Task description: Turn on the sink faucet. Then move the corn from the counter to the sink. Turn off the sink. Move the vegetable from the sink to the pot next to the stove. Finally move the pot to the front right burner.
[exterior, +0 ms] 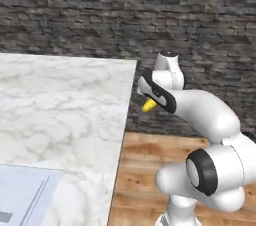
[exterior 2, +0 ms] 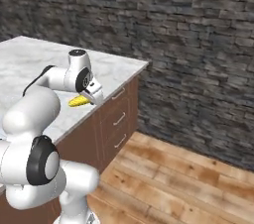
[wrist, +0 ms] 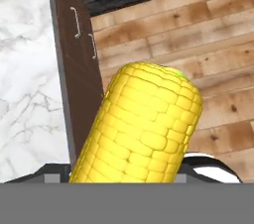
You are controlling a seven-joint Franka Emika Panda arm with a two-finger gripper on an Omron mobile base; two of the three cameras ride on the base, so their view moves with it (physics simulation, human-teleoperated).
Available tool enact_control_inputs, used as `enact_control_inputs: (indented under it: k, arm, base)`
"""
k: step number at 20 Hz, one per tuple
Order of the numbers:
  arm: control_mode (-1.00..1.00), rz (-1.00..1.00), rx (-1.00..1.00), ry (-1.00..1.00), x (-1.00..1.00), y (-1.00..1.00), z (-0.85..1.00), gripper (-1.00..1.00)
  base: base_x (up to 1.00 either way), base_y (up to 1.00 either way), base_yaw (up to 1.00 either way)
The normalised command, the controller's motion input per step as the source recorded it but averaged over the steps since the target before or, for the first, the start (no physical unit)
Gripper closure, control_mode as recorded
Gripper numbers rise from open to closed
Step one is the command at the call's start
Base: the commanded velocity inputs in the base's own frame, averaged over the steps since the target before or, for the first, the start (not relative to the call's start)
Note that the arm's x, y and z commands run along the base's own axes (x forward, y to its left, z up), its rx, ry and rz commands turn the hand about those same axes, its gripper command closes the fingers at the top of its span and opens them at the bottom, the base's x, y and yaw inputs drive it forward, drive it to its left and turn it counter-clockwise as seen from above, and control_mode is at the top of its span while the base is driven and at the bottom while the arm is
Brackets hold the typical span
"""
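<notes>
Gripper (exterior 2: 88,98) clamped on the corn (wrist: 141,124), cob held off the surface at the counter (exterior: 65,105) edge, near its corner w/ wood floor (wrist: 198,44) below. Cob sticks out past the fingers. Sink (exterior: 22,195) basin corner at lower left, well apart.

Corn (wrist: 144,129) in hand (exterior 2: 89,96), above counter (exterior: 60,105) edge; sink (exterior: 20,195) well apart.

No readable text, label, brand, number or sign appears on anything here
</notes>
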Motion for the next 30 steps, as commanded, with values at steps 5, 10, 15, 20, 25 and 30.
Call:
enact_control_inputs:
  k: [5,10,15,20,25,30]
  arm:
    - [1.00,0.00,0.00,0.00,0.00,0.00,0.00,1.00]
    - [1.00,0.00,0.00,0.00,0.00,0.00,0.00,1.00]
    - [1.00,0.00,0.00,0.00,0.00,0.00,0.00,1.00]
    - [1.00,0.00,0.00,0.00,0.00,0.00,0.00,1.00]
    - [1.00,0.00,0.00,0.00,0.00,0.00,0.00,1.00]
    - [1.00,0.00,0.00,0.00,0.00,0.00,0.00,1.00]
  base:
    - [0.00,-0.42,-0.58]
    - [0.00,-0.37,-0.58]
    - [0.00,-0.34,-0.58]
    - [0.00,-0.36,-0.58]
    - [0.00,-0.40,-0.57]
    - [0.00,-0.41,-0.57]
